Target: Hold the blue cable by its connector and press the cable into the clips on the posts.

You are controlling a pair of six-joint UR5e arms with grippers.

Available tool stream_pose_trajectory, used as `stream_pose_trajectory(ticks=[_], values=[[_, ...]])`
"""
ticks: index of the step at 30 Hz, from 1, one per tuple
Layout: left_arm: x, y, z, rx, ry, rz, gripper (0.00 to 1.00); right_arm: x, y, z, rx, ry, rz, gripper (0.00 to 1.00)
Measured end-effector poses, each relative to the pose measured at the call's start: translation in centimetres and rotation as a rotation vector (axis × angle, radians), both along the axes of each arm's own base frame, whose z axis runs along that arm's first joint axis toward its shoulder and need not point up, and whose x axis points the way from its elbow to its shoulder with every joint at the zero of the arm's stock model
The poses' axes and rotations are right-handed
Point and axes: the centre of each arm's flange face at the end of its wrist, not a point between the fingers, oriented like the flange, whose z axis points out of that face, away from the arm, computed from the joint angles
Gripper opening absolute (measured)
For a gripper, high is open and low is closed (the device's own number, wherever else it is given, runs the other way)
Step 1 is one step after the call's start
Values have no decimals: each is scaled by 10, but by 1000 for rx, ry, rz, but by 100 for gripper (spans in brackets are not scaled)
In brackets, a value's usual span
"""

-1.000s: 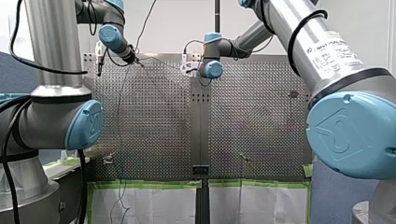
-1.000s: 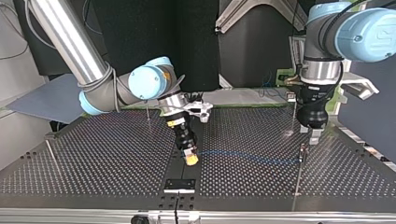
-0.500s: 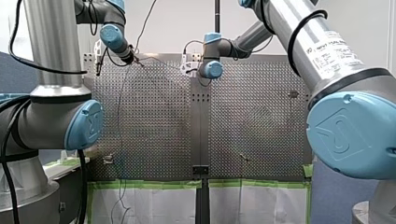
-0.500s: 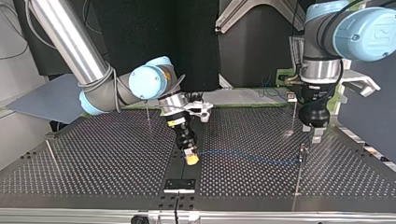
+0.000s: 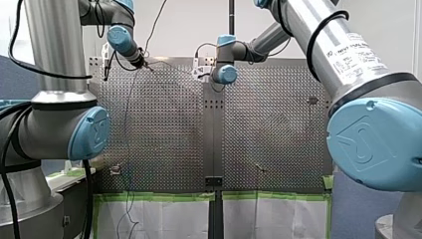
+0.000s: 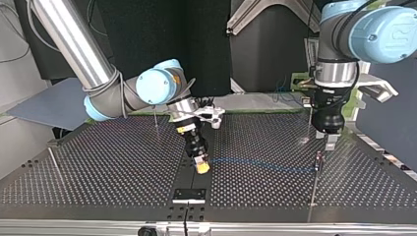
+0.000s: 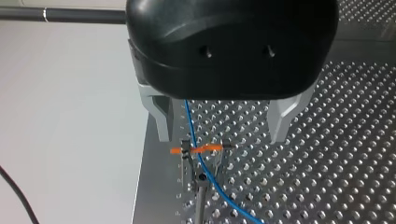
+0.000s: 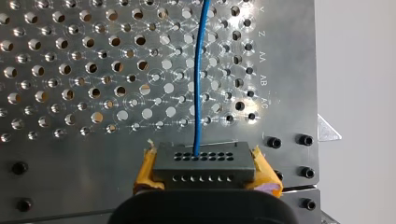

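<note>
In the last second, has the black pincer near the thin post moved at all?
Yes, slightly. In the top view my left pincer has risen a little, away from the thin post beside it.

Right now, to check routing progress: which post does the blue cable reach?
The post beneath my left end effector, at the top view's right: the blue cable reaches its top. The other posts stand clear of it.

Cable (image 6: pixel 260 165) btwn connector (image 8: pixel 204 161) & post (image 7: pixel 200 201)

Blue cable (image 8: pixel 200 70), dark grey connector (image 8: pixel 204 164), yellow-padded right hand (image 6: pixel 201 166), silver perforated table (image 8: pixel 70 154).
</note>
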Motion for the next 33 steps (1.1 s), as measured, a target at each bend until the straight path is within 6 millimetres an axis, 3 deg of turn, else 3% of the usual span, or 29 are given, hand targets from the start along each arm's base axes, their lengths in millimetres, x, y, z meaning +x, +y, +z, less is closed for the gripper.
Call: stream_pose_trajectory(ticks=[23, 28, 33], values=[[-4, -46, 19, 6, -63, -262, 100, -3, -3, 0, 4, -1, -10, 0], [5, -50, 31, 18, -77, -242, 100, -4, -5, 0, 3, -2, -14, 0], [19, -52, 24, 55, -39, -206, 100, -4, -5, 0, 3, -1, -14, 0]])
